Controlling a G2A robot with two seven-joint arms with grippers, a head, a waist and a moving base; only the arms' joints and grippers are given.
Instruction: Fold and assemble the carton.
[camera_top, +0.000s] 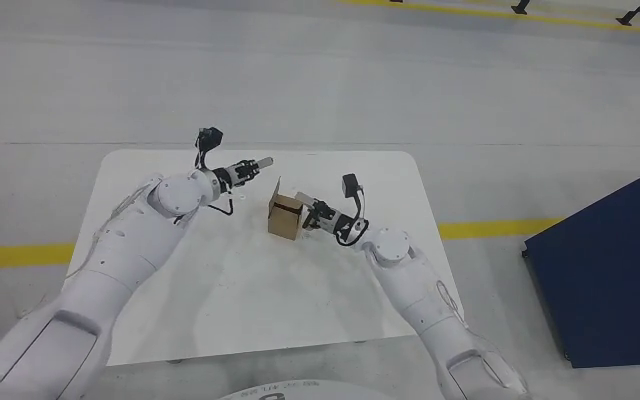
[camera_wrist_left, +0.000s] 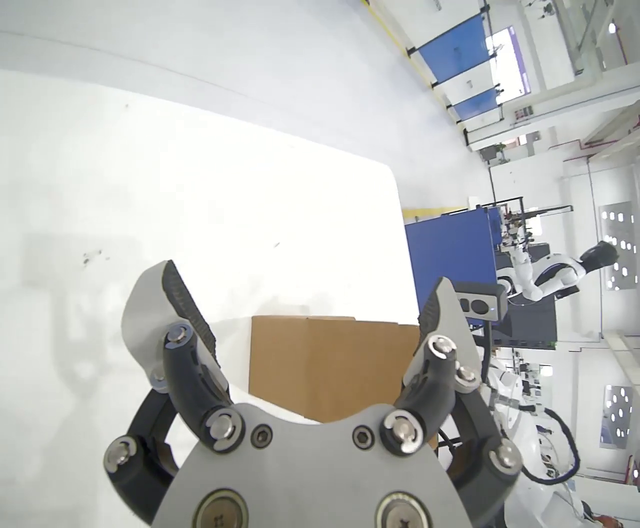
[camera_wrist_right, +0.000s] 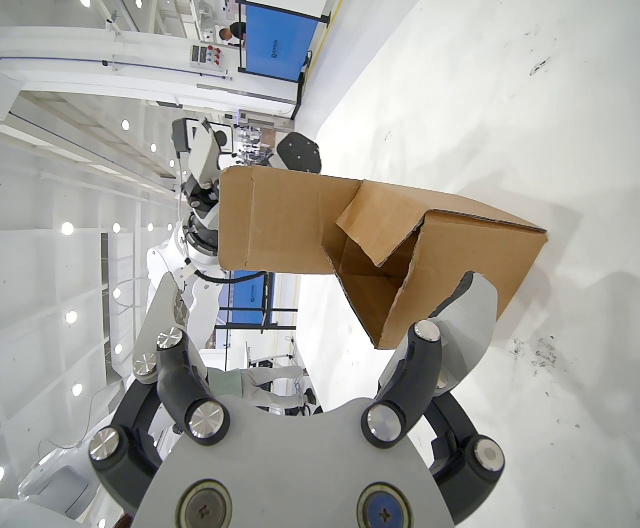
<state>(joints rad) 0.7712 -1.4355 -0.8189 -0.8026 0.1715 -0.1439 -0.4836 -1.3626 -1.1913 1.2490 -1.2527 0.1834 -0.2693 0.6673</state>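
The brown carton (camera_top: 285, 217) stands on the white table (camera_top: 250, 300), a little beyond its middle and towards the far edge. It is partly formed: in the top view one flap rises upright at the side nearest the left arm. In the right wrist view its open end faces the camera, one long flap (camera_wrist_right: 270, 225) stretches out flat and a smaller flap (camera_wrist_right: 380, 220) is bent inward over the opening.

The right gripper (camera_top: 308, 214) is just beside the carton, at its open end. Its jaws are spread wide and grip nothing; one finger (camera_wrist_right: 470, 305) lies along the outside of the carton wall, but it cannot be told whether it touches, and the other finger (camera_wrist_right: 167, 305) stands well apart from the cardboard.

The left gripper (camera_top: 264, 160) is above the table near the far edge, apart from the carton. Its jaws are also wide and hold nothing; in the left wrist view a side of the carton (camera_wrist_left: 325, 365) shows between the two fingers, farther off
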